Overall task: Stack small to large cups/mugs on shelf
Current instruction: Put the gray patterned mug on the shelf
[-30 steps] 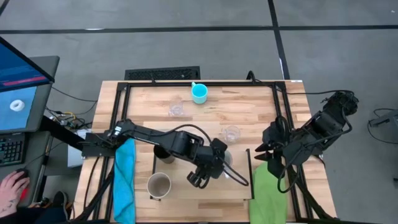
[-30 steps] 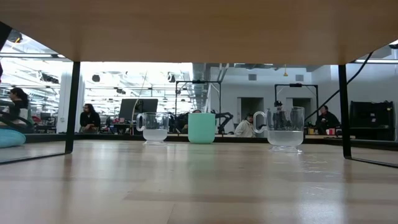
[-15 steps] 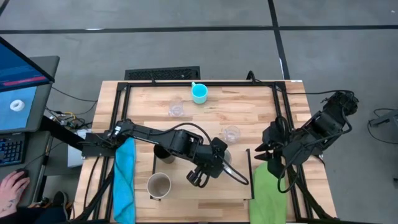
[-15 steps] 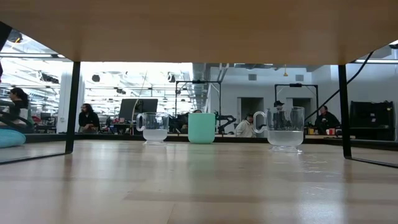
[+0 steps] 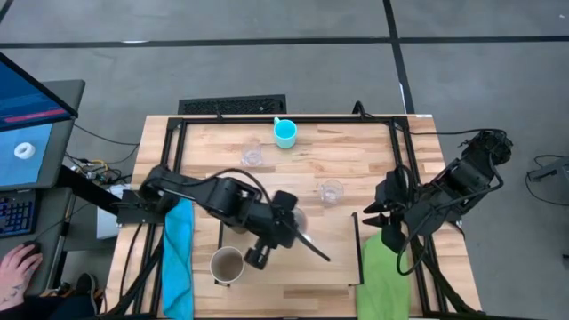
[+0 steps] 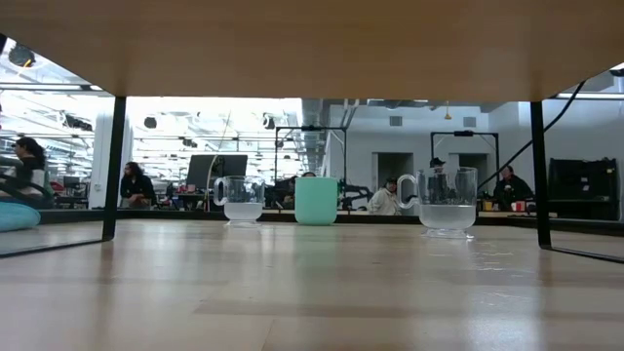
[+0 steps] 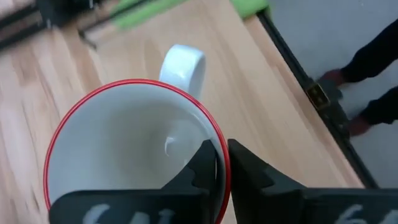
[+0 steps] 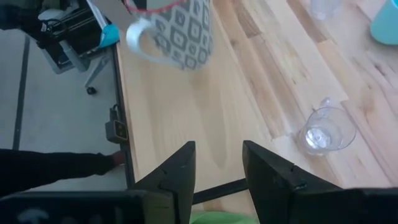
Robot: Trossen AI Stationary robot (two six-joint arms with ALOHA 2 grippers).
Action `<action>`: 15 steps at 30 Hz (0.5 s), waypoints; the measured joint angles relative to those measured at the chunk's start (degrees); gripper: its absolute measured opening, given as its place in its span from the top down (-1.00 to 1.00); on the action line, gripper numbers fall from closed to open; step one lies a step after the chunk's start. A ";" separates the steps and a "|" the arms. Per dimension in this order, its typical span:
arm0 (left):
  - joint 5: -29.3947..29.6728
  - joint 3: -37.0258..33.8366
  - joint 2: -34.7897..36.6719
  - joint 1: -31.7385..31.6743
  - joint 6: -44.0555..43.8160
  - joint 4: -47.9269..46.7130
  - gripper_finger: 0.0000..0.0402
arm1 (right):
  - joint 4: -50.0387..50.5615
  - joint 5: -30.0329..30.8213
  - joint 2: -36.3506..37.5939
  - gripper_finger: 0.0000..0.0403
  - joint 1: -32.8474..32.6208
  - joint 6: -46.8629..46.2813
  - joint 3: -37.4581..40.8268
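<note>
Left gripper [image 7: 221, 165] is clamped on the rim of the white mug [image 7: 130, 149]: one finger [image 7: 202, 167] inside the cup, the other outside, red-edged rim pinched between them. Mug handle sits about a quarter turn round the rim from the fingers. In the right wrist view the mug [image 8: 177, 28] looks clear of the board, slightly tilted, grey diamond pattern on its wall. From above, the left gripper [image 5: 258, 255] is over the shelf [image 5: 333, 276], just beside the tan mug [image 5: 227, 264].

Right gripper [image 8: 217, 165] waits at the right edge of the table [image 5: 373, 160], jaws apart, nothing between them. One clear glass [image 8: 323, 134] stands on the table a bit ahead of its fingers, off to one side.

Other pieces:
- blue mug [image 5: 284, 132] at the far edge of the table, well apart from both grippers
- second clear glass [image 5: 252, 156] near it
- blue cloth [image 5: 178, 258] beside the left arm, green cloth [image 5: 384, 276] under the right arm

Low view shows the two glasses and the blue mug [image 6: 316, 201] standing upright on the table.
</note>
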State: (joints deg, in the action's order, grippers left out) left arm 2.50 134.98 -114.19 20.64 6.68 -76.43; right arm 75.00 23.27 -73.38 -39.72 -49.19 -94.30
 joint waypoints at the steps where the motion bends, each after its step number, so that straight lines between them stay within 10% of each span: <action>1: 0.01 0.00 0.38 0.15 -1.17 -1.45 0.96 | -0.06 0.27 0.00 0.24 0.00 0.12 0.00; 15: 3.14 -2.21 0.51 1.62 -5.83 -6.00 0.96 | -1.34 0.89 0.00 0.24 0.48 0.11 0.00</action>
State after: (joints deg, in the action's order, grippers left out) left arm 5.64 132.77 -113.69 22.25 0.86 -82.42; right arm 73.67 24.16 -73.38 -39.24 -49.08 -94.30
